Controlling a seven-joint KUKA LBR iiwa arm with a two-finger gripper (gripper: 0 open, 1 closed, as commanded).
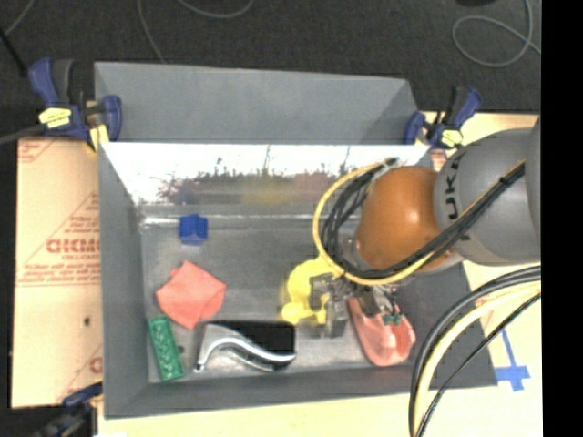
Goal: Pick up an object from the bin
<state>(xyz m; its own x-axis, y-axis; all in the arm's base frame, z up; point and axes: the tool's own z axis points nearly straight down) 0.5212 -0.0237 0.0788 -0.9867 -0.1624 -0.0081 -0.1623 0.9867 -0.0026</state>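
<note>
My worry here is a muddled grab. The gripper (332, 309) sits low in the bin (120, 271), towards its front right, squeezed between two things: a yellow toy (301, 285) just to its left and a pink piece (387, 342) just to its right. If I close from here, I judge it could nip only an edge of the toy and let it slip on the lift, or push the toy aside. A small drift right could catch the pink piece instead. The black tool (250, 344) lies close in front of the toy, so a shove that way could jam the two together near the front wall.

I cannot tell whether the gripper is wide or narrow, or whether it has anything: the orange cover and cables hide most of it from above.

The yellow toy is the nearest thing, touching the gripper's left side or just beside it; I cannot say which. The red block (189, 294), green strip (166, 349) and blue block (192, 228) lie well apart to the left.
</note>
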